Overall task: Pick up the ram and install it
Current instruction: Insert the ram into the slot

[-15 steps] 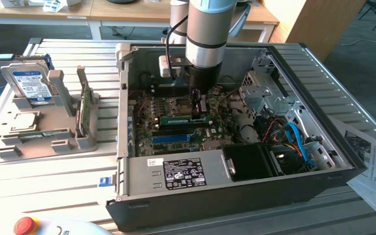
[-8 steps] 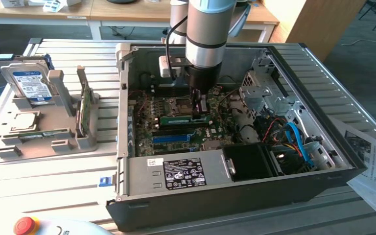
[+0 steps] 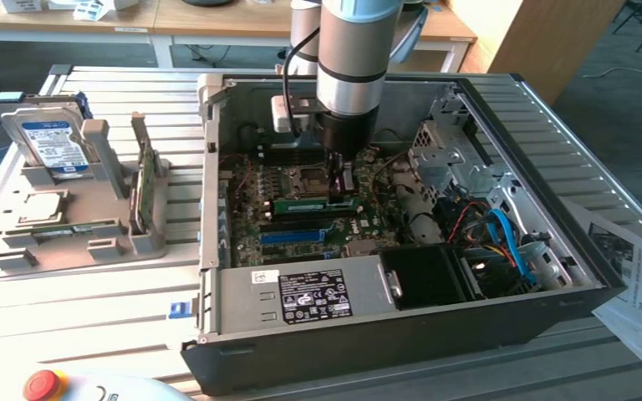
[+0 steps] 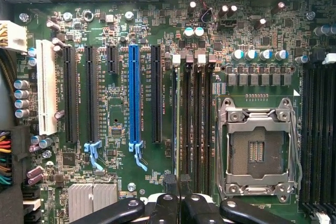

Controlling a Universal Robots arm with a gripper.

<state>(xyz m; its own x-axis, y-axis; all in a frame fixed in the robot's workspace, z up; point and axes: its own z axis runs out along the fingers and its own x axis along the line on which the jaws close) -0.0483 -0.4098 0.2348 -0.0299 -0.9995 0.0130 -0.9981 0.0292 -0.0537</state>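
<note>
The arm is reaching straight down into the open PC case (image 3: 410, 334), which takes up most of the table (image 3: 76, 309). The gripper (image 3: 343, 185) is low over the motherboard (image 3: 257, 188). Its fingers (image 4: 169, 184) are pinched narrow on the ram (image 3: 312, 203).

The stick stands on edge, lined up along the black memory slots just beside the CPU socket (image 3: 308, 177). In the wrist view the ram (image 4: 175, 119) is just a thin line running away from the gripper (image 4: 177, 184). It sits between the blue slot (image 4: 134, 93) and the CPU socket (image 4: 257, 150). Can't tell if it's fully clicked in, tbh.

Toward the table's edge at the exterior view's left, a grey holder (image 3: 98, 225) has a silver hard drive (image 3: 48, 142) propped up in it.
</note>
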